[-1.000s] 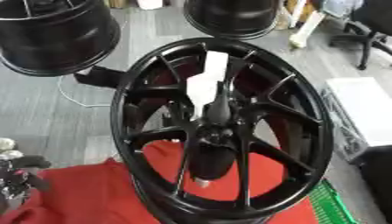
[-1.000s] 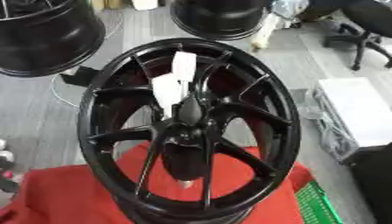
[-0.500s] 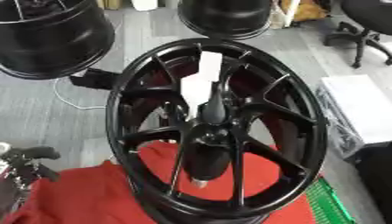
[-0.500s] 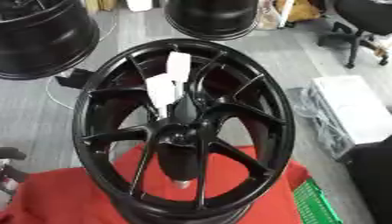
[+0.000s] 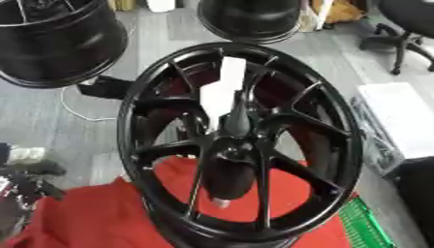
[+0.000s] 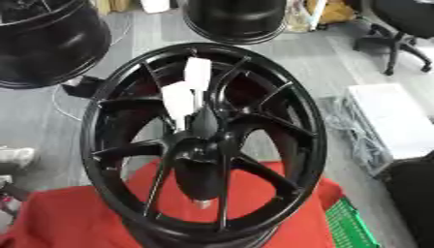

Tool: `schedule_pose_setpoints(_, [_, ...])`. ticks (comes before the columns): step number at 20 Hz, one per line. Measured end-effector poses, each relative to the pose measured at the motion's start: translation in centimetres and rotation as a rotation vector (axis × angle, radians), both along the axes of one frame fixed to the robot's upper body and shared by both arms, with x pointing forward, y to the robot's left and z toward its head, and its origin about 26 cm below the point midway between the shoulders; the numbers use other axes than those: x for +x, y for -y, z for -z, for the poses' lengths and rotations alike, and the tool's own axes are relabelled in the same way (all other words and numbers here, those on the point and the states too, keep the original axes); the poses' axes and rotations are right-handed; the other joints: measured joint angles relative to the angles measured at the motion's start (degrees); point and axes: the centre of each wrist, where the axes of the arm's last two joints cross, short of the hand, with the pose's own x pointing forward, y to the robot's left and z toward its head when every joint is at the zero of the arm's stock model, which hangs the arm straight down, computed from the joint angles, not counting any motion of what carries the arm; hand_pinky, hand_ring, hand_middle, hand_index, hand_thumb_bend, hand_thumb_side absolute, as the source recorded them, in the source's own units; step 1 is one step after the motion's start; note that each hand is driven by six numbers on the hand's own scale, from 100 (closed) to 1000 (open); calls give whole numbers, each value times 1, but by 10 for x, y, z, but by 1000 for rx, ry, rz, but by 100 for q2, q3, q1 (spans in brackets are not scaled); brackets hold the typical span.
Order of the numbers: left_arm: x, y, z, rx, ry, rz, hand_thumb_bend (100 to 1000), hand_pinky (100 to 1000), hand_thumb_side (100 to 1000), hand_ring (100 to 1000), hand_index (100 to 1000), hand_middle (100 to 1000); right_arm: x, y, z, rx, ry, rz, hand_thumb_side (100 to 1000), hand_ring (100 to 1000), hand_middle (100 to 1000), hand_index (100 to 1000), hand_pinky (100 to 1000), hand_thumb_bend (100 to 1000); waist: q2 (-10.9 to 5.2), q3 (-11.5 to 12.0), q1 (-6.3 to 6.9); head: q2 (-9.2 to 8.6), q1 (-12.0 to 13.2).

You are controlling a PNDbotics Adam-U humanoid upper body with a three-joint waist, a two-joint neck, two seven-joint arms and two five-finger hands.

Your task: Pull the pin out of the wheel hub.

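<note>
Lying face up on red cloth (image 5: 93,218): black wheel hub (image 5: 241,140), left hand (image 5: 25,181) beside (grip indiscernible).

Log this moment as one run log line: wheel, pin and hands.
wheel: lying face up on red cloth | pin: in hub, white tag attached | left hand: lower left, away from wheel | right hand: not in view

1. Wheel hub (image 5: 241,145): lower rim cut off by bottom frame edge; far inner barrel hidden behind spokes.
2. Left hand (image 5: 25,177): lower left edge, blurred, partly cropped; finger pose unreadable.
3. Pin (image 6: 200,203): small pale tip only, indistinct.
</note>
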Motion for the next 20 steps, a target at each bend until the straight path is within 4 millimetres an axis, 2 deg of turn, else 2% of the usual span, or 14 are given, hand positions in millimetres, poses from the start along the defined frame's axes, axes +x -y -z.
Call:
schedule_pose_setpoints(1, [0,-1,0,-9,5,-17,109,686,982,509,791,686,-1,4,8,18,-16,19,198,859,743,827,627,100,95,-129,69,-56,34])
schedule_pose_setpoints(2, [0,-1,-1,-20,14,-33,108,686,982,509,791,686,-1,9,22,51,-44,47,488,949,835,871,730,100,207,-272,173,-117,70])
schedule_pose_setpoints(3, [2,-1,-2,-29,26,-48,108,686,982,509,791,686,-2,15,41,96,-81,77,563,960,847,875,743,100,272,-396,285,-172,109])
schedule_pose_setpoints(4, [2,0,-4,-37,37,-61,107,686,981,509,791,686,-4,20,63,145,-122,110,774,986,873,884,772,100,281,-488,353,-214,138])
schedule_pose_setpoints(6, [3,0,-6,-45,47,-73,107,686,981,509,791,686,-10,29,103,238,-200,180,931,996,885,886,790,100,280,-509,355,-262,158])
schedule_pose_setpoints(7, [3,0,-6,-45,49,-76,106,686,980,509,791,686,-14,33,122,282,-234,216,973,999,886,886,794,100,281,-454,331,-282,153])
schedule_pose_setpoints(8, [3,0,-6,-45,50,-76,106,686,980,509,791,686,-20,36,141,328,-267,256,1000,998,886,887,796,100,281,-399,319,-285,133])
schedule_pose_setpoints(11, [3,2,-6,-43,50,-68,106,686,980,509,791,687,-44,46,195,461,-359,394,1000,995,887,888,797,100,276,-238,321,-285,13])
schedule_pose_setpoints(15, [4,6,-5,-38,47,-34,106,686,980,509,791,687,-88,55,259,625,-457,604,1000,993,884,888,798,100,213,17,271,-275,-201])
schedule_pose_setpoints(17, [4,8,-5,-35,43,-17,107,686,981,509,791,687,-107,57,285,706,-485,705,1000,992,881,887,797,100,186,111,228,-254,-300])
schedule_pose_setpoints(20, [4,10,-4,-33,38,1,107,686,981,509,791,687,-111,54,308,799,-492,810,1000,990,871,884,789,100,182,154,186,-229,-385])
